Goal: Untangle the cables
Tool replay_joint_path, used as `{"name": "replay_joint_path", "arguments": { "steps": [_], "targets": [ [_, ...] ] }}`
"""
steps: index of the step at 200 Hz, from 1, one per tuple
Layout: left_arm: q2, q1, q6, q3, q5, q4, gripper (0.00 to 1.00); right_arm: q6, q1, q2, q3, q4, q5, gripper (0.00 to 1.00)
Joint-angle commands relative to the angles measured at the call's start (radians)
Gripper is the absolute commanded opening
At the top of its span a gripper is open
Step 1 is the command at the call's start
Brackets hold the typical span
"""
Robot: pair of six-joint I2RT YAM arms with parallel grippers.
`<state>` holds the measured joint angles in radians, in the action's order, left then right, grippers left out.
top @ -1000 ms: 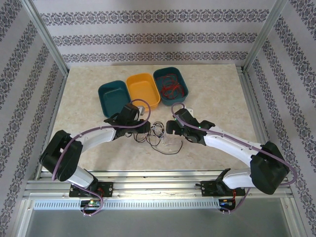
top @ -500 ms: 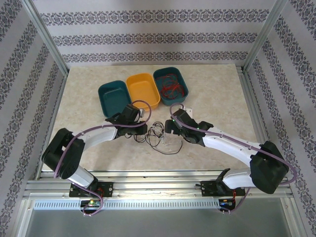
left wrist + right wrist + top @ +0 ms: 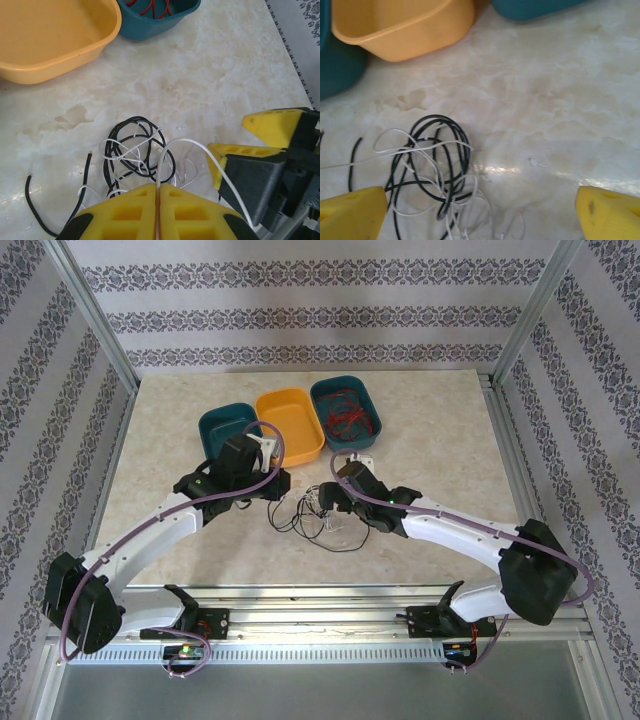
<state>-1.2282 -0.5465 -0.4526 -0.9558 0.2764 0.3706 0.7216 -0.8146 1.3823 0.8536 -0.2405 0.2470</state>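
Cables [image 3: 316,514] lie knotted mid-table: the left gripper [image 3: 158,192] is clamped on one white strand [image 3: 186,140], the right gripper [image 3: 480,210] spread wide beside the heap. Pulling may cinch the black loops tighter or drag everything along. Pale marbled table [image 3: 440,440], trays [image 3: 288,420] far, patterned walls [image 3: 300,300] around.

Black and white cables [image 3: 318,512] tangled at middle of table [image 3: 440,440]. One white strand [image 3: 200,146] pinched in left hand [image 3: 159,192]. Red cables [image 3: 345,417] bunched in teal tray [image 3: 372,398] near far edge.
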Motion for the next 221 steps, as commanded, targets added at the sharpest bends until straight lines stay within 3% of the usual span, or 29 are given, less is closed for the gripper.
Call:
{"name": "replay_joint_path", "arguments": {
  "steps": [1,36,100,163,221],
  "targets": [
    [0.027,0.011,0.038,-0.052,-0.002,0.062,0.06,-0.028,-0.020,0.006,-0.003,0.096,-0.051,0.94],
    [0.057,0.011,0.035,-0.108,0.044,0.032,0.05,-0.030,-0.029,-0.008,-0.043,0.162,-0.070,0.91],
    [0.091,0.010,0.029,-0.199,0.006,-0.042,0.03,-0.101,-0.064,-0.080,-0.142,0.325,-0.074,0.85],
    [0.089,0.010,0.048,-0.283,-0.029,-0.061,0.02,-0.099,-0.070,-0.171,-0.191,0.311,0.019,0.86],
    [0.072,0.011,0.054,-0.426,0.025,-0.106,0.00,-0.090,-0.070,-0.166,-0.203,0.304,0.031,0.88]
  ]
}}
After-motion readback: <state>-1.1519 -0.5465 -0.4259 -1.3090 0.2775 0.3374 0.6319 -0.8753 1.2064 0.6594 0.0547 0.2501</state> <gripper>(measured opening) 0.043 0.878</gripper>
